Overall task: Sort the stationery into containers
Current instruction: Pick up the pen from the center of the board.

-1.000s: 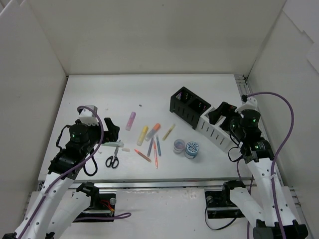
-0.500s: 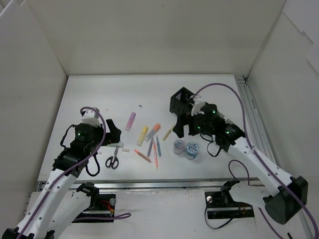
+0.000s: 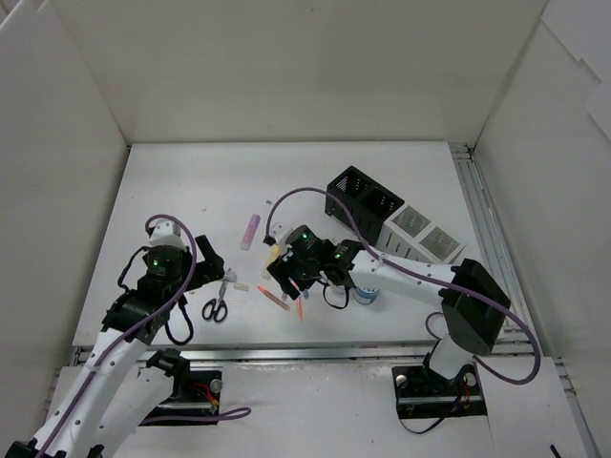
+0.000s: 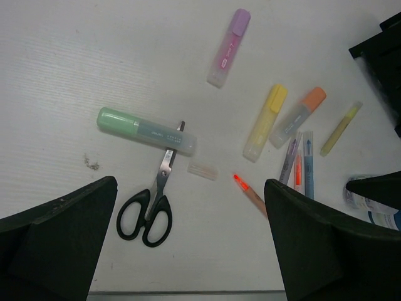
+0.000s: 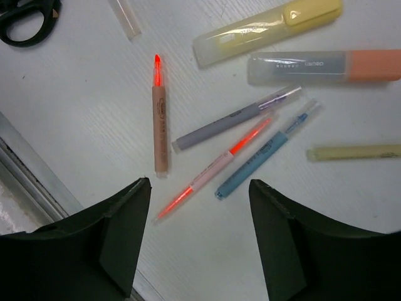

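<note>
The stationery lies loose at the table's middle. Under my open left gripper [image 4: 191, 251] are black-handled scissors [image 4: 150, 207], a green highlighter [image 4: 147, 130] and a clear cap [image 4: 203, 170]; a pink highlighter [image 4: 229, 47] lies farther off. My right gripper [image 5: 197, 244] hovers open just above the pens: a peach one with a red tip [image 5: 160, 125], a grey one [image 5: 235, 119], a pink-red one [image 5: 216, 166] and a blue one [image 5: 263, 153]. Yellow [image 5: 269, 28] and orange [image 5: 326, 66] highlighters lie beyond them. The black container [image 3: 365, 203] and the white container [image 3: 420, 234] stand at the back right.
A pale yellow-green pen [image 5: 354, 152] lies to the right of the pen cluster. A tape roll [image 3: 370, 294] shows partly behind the right arm. The table's front edge [image 5: 37, 182] runs close to the right gripper's left finger.
The right arm has swung left from the white container to just above the pens, and its jaws have narrowed somewhat. The left gripper has shifted slightly towards the scissors.
</note>
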`<state>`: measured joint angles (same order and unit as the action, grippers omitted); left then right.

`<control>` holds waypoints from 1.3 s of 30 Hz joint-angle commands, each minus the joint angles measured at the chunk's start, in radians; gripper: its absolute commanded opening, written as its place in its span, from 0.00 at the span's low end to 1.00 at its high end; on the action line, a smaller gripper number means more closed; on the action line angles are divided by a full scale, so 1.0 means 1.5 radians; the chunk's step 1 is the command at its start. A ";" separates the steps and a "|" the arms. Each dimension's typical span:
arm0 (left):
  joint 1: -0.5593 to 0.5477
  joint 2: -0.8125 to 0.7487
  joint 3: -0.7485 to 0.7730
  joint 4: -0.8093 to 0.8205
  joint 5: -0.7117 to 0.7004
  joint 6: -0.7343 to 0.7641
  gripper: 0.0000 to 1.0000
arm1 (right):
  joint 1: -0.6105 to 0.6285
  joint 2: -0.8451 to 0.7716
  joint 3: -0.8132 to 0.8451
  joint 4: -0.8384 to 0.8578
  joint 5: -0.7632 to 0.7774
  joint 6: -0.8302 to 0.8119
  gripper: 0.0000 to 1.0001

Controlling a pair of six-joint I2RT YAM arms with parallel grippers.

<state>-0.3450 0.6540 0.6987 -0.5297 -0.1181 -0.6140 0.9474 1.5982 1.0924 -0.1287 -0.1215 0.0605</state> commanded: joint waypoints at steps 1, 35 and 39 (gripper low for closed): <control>-0.003 0.007 0.011 0.008 -0.021 -0.029 0.99 | 0.021 0.043 0.048 0.039 0.034 -0.015 0.59; -0.003 0.088 0.146 0.207 0.094 0.277 1.00 | 0.082 0.155 0.040 0.143 -0.011 -0.047 0.00; -0.003 0.157 0.292 0.195 0.199 0.390 0.99 | 0.082 0.084 0.031 0.176 -0.014 -0.057 0.00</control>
<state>-0.3458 0.8429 0.9817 -0.3519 0.0357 -0.2241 1.0740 1.8656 1.1336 0.0505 -0.1268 -0.0181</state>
